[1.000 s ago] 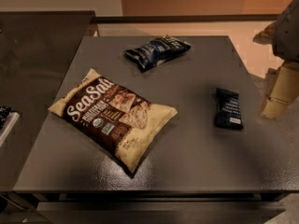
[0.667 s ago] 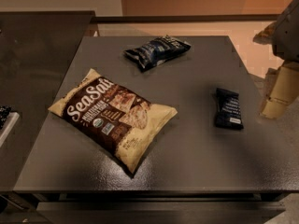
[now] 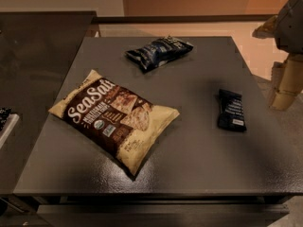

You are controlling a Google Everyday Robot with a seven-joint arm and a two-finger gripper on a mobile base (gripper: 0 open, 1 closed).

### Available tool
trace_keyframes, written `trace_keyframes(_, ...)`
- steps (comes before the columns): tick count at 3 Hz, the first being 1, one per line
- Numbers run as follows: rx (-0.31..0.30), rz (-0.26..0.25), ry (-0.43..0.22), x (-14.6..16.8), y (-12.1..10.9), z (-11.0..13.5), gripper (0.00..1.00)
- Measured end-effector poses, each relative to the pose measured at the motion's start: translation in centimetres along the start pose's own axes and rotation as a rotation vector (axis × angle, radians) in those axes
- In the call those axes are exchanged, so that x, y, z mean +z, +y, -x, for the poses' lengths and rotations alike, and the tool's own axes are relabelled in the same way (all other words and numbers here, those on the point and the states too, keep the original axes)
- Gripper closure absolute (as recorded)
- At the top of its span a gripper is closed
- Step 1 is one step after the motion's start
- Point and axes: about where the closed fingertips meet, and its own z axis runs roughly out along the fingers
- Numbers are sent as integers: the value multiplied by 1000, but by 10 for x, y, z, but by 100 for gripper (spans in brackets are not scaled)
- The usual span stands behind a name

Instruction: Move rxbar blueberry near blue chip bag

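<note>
The rxbar blueberry is a small dark navy bar with white lettering, lying flat on the right part of the dark grey table. The blue chip bag is a glossy wrinkled dark blue bag at the table's far middle. My gripper hangs at the right edge of the camera view, beyond the table's right edge, to the right of the bar and slightly above it. It holds nothing that I can see.
A big cream-and-brown "Sea Salt" bag lies on the table's left-middle. A dark counter adjoins on the left, with a pale object at the far left edge.
</note>
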Motion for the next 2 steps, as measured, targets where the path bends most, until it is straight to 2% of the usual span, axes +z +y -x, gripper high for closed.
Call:
trace_keyframes(1,-92,25,7,14,-18,-4,0)
trace_keyframes(2,-179,51,11,30,-27,-6,0)
